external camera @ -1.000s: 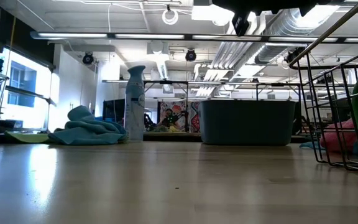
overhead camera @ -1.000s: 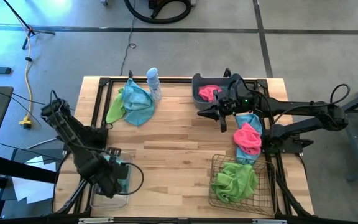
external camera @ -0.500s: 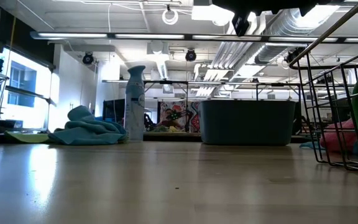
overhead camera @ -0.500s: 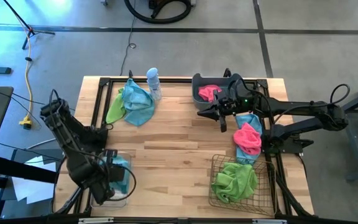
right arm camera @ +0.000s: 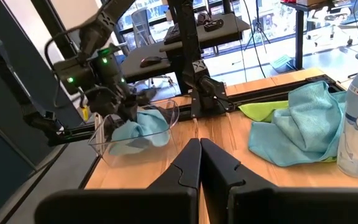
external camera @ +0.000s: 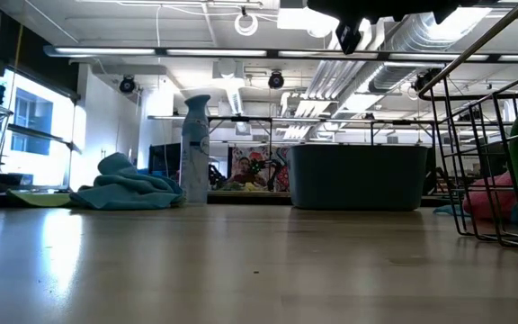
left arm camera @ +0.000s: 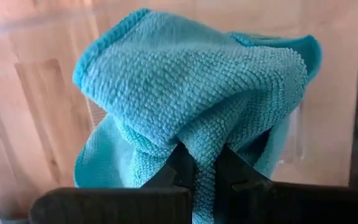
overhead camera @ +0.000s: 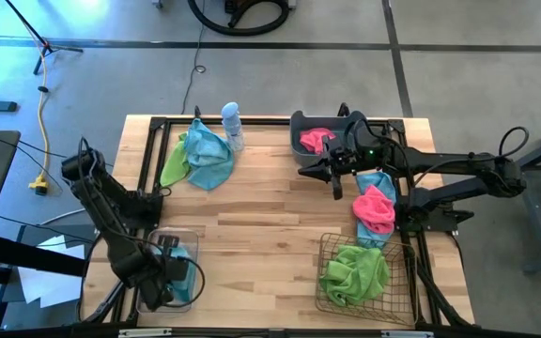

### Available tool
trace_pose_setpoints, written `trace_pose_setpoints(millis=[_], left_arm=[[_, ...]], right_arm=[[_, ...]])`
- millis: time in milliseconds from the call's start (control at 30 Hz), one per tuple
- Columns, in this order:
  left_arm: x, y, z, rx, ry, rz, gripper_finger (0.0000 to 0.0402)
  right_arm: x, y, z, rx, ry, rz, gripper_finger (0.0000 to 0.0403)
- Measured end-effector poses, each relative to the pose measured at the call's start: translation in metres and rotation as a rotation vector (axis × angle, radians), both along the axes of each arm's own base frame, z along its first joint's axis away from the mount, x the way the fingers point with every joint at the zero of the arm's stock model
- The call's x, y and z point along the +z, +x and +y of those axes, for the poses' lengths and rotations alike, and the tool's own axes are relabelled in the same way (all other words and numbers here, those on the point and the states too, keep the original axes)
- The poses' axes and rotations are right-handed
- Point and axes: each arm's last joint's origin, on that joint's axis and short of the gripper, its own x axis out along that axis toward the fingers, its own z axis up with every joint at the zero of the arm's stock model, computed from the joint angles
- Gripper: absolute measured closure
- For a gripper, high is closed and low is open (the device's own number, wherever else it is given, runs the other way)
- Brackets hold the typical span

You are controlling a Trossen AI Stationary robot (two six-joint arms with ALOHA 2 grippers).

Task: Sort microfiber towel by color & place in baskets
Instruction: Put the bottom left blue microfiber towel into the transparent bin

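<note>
1. Left claw (left arm camera: 205,163): pinched on a teal towel (left arm camera: 191,93), hanging inside the clear bin (overhead camera: 188,242) at the desk's near-left corner. The right wrist view shows the same cloth bunched in the bin.
2. Right claw (right arm camera: 200,155): fingers pressed together, nothing in them. It hovers above the desk (overhead camera: 261,207), just beside the dark grey-blue tub (overhead camera: 301,124) at the far right.
3. The tub holds one pink towel (overhead camera: 316,140).
4. Wire-mesh basket (overhead camera: 327,246), near-right corner: holds a lime green towel (overhead camera: 355,272).
5. Loose pile between tub and basket, along the right edge: another pink towel (overhead camera: 376,208) lying on a teal one (overhead camera: 376,180).
6. Far-left pile: teal cloth (overhead camera: 208,155) lying on a lime green cloth (overhead camera: 172,166), touching the spray bottle (overhead camera: 232,124) that stands upright beside it.
</note>
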Motion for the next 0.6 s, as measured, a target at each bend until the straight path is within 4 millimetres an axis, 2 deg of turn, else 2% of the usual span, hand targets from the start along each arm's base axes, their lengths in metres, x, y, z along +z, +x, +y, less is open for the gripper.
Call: trace_pose_setpoints(millis=[233,400,600], left_arm=[[-0.018,0.0,0.002,0.001,-0.033,0.007,0.0401],[-0.029,0.0,0.001,-0.062,-0.088,0.013,0.0396],[-0.034,-0.002,0.003,-0.033,-0.079,0.031,0.0395]], right_arm=[[0.0,0.0,0.0,0.0,0.0,0.0,0.0402],[0.0,0.0,0.0,-0.001,0.004,0.0,0.0402],[0.0,0.0,0.0,-0.002,0.007,0.001,0.0402]])
